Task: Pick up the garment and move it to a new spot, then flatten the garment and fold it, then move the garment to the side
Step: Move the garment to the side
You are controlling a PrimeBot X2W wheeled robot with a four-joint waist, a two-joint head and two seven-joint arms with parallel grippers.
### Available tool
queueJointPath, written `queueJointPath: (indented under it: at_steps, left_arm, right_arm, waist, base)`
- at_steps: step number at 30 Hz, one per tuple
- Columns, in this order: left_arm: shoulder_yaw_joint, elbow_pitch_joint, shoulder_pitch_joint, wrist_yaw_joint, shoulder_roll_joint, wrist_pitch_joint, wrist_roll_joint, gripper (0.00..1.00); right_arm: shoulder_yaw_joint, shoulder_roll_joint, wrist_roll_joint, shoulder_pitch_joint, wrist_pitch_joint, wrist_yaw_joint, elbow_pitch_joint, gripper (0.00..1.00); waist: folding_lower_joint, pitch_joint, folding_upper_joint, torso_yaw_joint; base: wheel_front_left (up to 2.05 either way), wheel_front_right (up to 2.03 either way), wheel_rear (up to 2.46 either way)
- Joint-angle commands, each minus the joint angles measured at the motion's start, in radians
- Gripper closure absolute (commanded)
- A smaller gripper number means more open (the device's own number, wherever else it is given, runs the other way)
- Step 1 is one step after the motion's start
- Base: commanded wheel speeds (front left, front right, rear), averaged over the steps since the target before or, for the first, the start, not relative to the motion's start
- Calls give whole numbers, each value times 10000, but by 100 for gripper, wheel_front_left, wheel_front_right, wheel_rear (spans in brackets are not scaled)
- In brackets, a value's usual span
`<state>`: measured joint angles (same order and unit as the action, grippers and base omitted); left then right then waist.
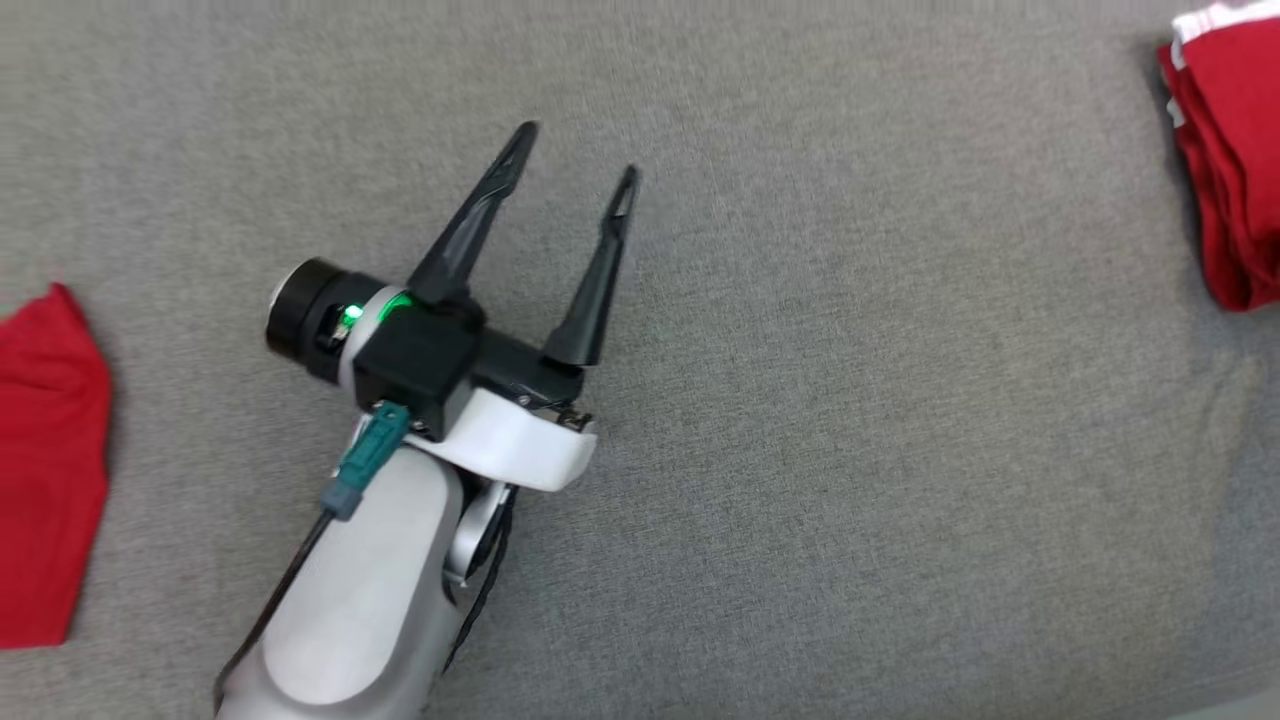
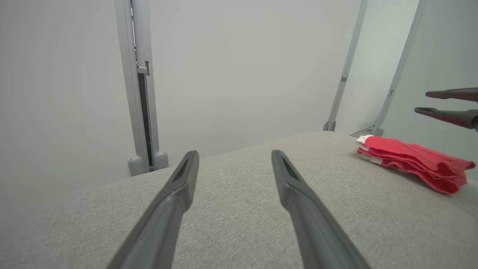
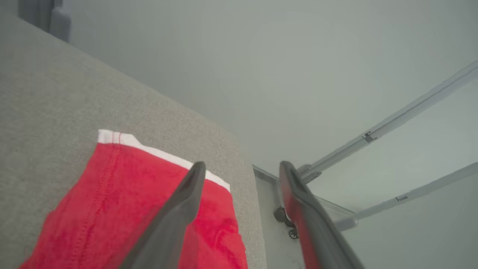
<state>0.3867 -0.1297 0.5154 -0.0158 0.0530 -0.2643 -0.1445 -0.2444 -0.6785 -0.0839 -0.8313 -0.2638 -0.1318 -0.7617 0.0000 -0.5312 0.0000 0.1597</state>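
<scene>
The garment (image 1: 1225, 150) is red with white trim and lies folded in a stack at the far right edge of the grey cloth-covered table (image 1: 850, 450). In the left wrist view the garment (image 2: 410, 158) rests flat on the table, with my right gripper (image 2: 422, 102) hovering just above its right end. From the right wrist, my right gripper (image 3: 242, 164) stands open over the garment (image 3: 130, 194) near the table's edge, holding nothing. My left gripper (image 1: 578, 150) is open and empty over bare table, left of centre, far from the garment. Its fingers also spread in the left wrist view (image 2: 234, 153).
Another red cloth (image 1: 45, 470) lies at the table's left edge. Beyond the table's far edge stand grey frame posts (image 2: 140, 86) and slanted rails (image 3: 392, 123) before a pale wall.
</scene>
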Motion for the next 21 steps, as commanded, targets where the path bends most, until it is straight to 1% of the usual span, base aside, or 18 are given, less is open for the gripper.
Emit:
queueJointPath:
  at_steps: [1, 3, 4, 6, 11, 14, 18, 21]
  left_arm:
    - [-120, 45, -147, 91, 47, 2, -71, 0]
    - [-364, 53, -465, 130, 39, 0, -205, 0]
    - [-633, 42, -844, 187, 31, 0, -301, 0]
    - [-912, 46, -1221, 226, 36, 2, -370, 0]
    - [-1649, 73, -2178, 285, 15, 0, -543, 0]
    - [-2021, 41, -2708, 242, 2, 0, -593, 0]
    - [-2371, 56, -3212, 10, 0, 2, -551, 0]
    - [-2613, 37, -3578, 47, -7, 2, -426, 0]
  right_arm:
    - [173, 54, -171, 148, -8, 21, 186, 0]
    - [507, 361, -425, 571, -8, 21, 691, 0]
    - [822, 763, -839, 1018, -8, 21, 1284, 0]
    - [1125, 1237, -1283, 1502, -9, 21, 1893, 0]
    - [1531, 2488, -1810, 2980, -9, 21, 3256, 0]
    - [1561, 3133, -1893, 3871, -10, 21, 3872, 0]
    - [1217, 3790, -1511, 4956, -10, 19, 4407, 0]
    - [1417, 4330, -1421, 5575, -9, 21, 4744, 0]
  waist:
    - [0, 542, 0, -215]
    - [0, 1007, 0, -356]
    - [0, 1478, 0, -511]
    - [0, 1923, 0, -667]
    - [0, 2919, 0, -1058]
    - [0, 3377, 0, -1260]
    - [0, 3790, 0, -1486]
    - [0, 4114, 0, -1612]
  base:
    - [0, 0, 0]
    - [0, 0, 0]
    - [0, 0, 0]
    - [0, 0, 0]
    - [0, 0, 0]
    - [0, 0, 0]
    - [0, 0, 0]
    - [0, 0, 0]
